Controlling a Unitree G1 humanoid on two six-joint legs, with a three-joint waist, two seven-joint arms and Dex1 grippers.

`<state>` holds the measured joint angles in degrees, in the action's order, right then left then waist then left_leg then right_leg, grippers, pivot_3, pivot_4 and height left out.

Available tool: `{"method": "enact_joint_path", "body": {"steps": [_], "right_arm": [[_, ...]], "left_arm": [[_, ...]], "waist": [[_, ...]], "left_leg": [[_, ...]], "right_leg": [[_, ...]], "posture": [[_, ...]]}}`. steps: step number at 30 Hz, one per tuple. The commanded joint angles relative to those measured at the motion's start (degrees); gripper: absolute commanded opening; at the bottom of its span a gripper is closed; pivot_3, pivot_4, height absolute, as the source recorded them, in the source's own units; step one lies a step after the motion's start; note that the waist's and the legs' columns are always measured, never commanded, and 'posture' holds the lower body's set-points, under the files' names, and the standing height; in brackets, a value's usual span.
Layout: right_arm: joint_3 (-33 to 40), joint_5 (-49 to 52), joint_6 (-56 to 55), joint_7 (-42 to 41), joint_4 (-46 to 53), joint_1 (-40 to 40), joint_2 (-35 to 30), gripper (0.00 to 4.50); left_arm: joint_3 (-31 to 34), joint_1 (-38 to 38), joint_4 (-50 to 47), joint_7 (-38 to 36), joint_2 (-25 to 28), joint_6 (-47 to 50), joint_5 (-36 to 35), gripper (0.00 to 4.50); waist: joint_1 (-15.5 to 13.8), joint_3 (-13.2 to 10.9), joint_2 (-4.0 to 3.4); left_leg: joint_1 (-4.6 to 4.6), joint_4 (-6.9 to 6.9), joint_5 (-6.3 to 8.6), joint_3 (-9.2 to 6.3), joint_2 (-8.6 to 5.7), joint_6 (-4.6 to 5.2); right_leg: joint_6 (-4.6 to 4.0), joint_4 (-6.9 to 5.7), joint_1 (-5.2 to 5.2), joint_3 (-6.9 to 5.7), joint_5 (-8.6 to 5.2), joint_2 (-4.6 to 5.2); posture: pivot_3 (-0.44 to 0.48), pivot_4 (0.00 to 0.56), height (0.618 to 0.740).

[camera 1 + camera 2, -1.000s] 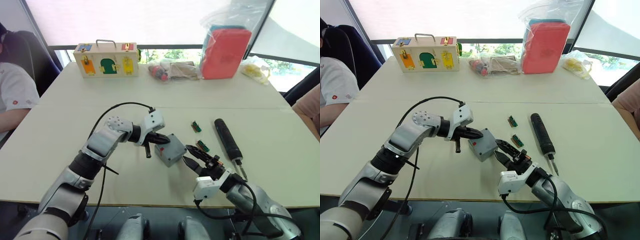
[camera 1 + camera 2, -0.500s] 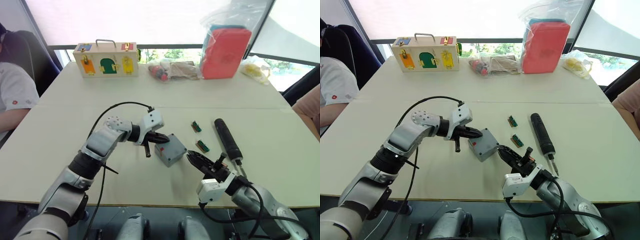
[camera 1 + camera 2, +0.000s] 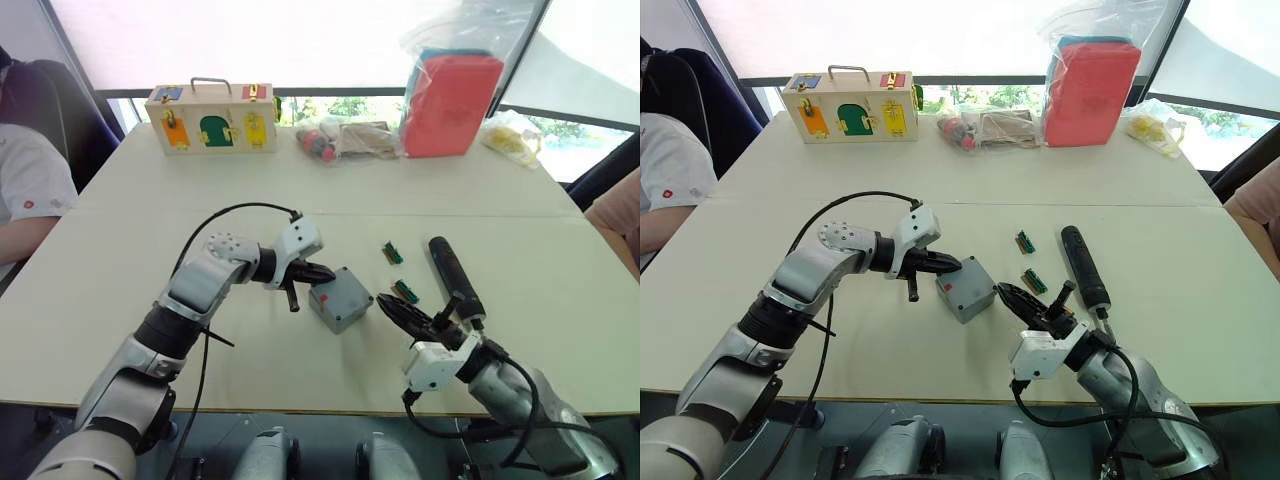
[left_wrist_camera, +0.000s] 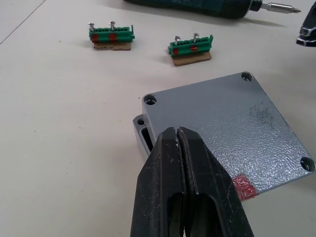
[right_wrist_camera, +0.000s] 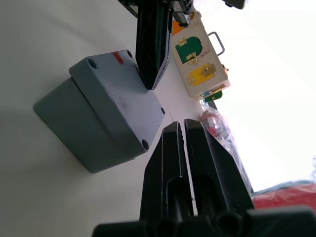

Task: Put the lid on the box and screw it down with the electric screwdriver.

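**Lid on but skewed, nothing screwed yet**

The lid (image 4: 227, 128) sits on the box (image 5: 79, 123) mid-table, but not square: in the left wrist view one box corner (image 4: 141, 129) pokes out past the lid edge, so the screw holes likely don't line up. Four corner holes look empty.

Risks from here:
- Driving a screw with the lid rotated would cross-thread or miss the boss. Needs a nudge square first.
- Left gripper (image 4: 178, 143) has its fingers pressed together, tips resting on or just above the lid's near edge (contact not certain). If that's the only thing pinning the lid, any push from the other side slides box and lid together, since nothing else braces them.
- Right gripper (image 5: 181, 129) also has its fingers together, holds nothing, and hovers just beside the box, between it and the electric screwdriver (image 3: 455, 277). The screwdriver lies on the table (image 3: 120, 250) to the right of the box, untouched. Fingers have to part before a grab; the tool is long and round, so an off-centre pinch could let it roll or droop.
- Two green terminal blocks (image 4: 111, 36) with screws standing in them sit between box and screwdriver (easy to knock on a reach across).
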<state>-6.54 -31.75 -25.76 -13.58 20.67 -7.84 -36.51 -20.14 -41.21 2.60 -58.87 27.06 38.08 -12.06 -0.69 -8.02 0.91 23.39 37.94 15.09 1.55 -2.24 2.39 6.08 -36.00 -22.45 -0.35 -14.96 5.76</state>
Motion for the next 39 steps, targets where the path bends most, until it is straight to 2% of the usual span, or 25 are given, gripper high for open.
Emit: {"method": "enact_joint_path", "body": {"steps": [1, 7, 14, 19, 24, 33, 39], "right_arm": [[1.81, 7.03, 1.56, -2.61, 2.87, 2.06, 0.85, 0.06], [0.7, 19.73, 9.89, -11.41, 4.53, 2.24, 1.42, 0.06], [2.18, 33.34, 22.04, -20.13, 10.77, -0.25, 0.57, 0.06], [-0.17, 37.99, 30.7, -24.94, 14.14, -1.47, -0.91, 0.06], [-2.04, 38.13, 34.88, -26.75, 13.84, -0.72, -0.76, 0.06], [-2.87, 35.94, 35.55, -25.32, 10.37, 3.23, 1.29, 0.06], [-3.16, 34.73, 35.31, -24.88, 8.82, 4.39, 1.99, 0.06]], "left_arm": [[2.02, -0.03, 0.3, -0.42, 0.41, 0.52, -1.1, 0.0], [5.16, -1.09, -0.75, -0.9, 0.13, 1.31, -3.96, 0.0], [12.97, -4.3, -2.3, -0.39, 0.51, 8.59, -11.52, 0.0], [12.5, -5.27, 2.18, 0.39, 1.92, 5.84, -8.99, 0.0], [9.24, -4.14, 6.49, 0.3, 2.34, 0.85, -4.92, 0.0], [6.16, -2.41, 4.79, -2.32, 1.54, 0.7, -4.6, 0.0], [5.02, -0.89, 2.95, -2.79, 1.83, 1.26, -4.59, 0.0]], "waist": [[0.01, -0.11, -0.02], [-0.04, -0.39, -0.07], [-0.07, -0.77, -0.13], [-0.02, -0.78, -0.12], [-0.05, -0.79, -0.1], [-0.03, -0.81, -0.08], [-0.03, -0.81, -0.08]], "left_leg": [[0.01, 0.0, 0.0, 0.0, 0.0, 0.0], [0.12, -0.01, 0.01, 0.0, 0.0, 0.02], [0.17, -0.01, 0.02, -0.01, 0.0, 0.02], [0.18, -0.01, 0.03, 0.0, 0.0, 0.01], [0.18, -0.07, 0.05, 0.0, 0.0, -0.03], [0.87, -0.04, 0.02, 0.0, -0.01, -0.11], [0.93, -0.03, 0.0, 0.0, -0.01, -0.13]], "right_leg": [[0.0, 0.0, -0.02, 0.0, 0.0, 0.01], [0.01, 0.02, -0.1, -0.04, 0.01, 0.07], [0.02, 0.0, -0.18, -0.05, 0.02, 0.12], [0.03, 0.0, -0.18, -0.05, 0.02, 0.12], [0.02, 0.02, -0.23, -0.05, 0.02, 0.14], [0.03, -0.04, -0.93, -0.04, 0.1, 0.16], [0.0, -0.06, -0.97, -0.05, 0.1, 0.15]], "posture": [[0.0, 0.15, 0.74], [0.0, 0.15, 0.74], [0.0, 0.15, 0.74], [0.0, 0.15, 0.74], [0.0, 0.15, 0.74], [0.0, 0.15, 0.74], [0.0, 0.15, 0.74]]}}
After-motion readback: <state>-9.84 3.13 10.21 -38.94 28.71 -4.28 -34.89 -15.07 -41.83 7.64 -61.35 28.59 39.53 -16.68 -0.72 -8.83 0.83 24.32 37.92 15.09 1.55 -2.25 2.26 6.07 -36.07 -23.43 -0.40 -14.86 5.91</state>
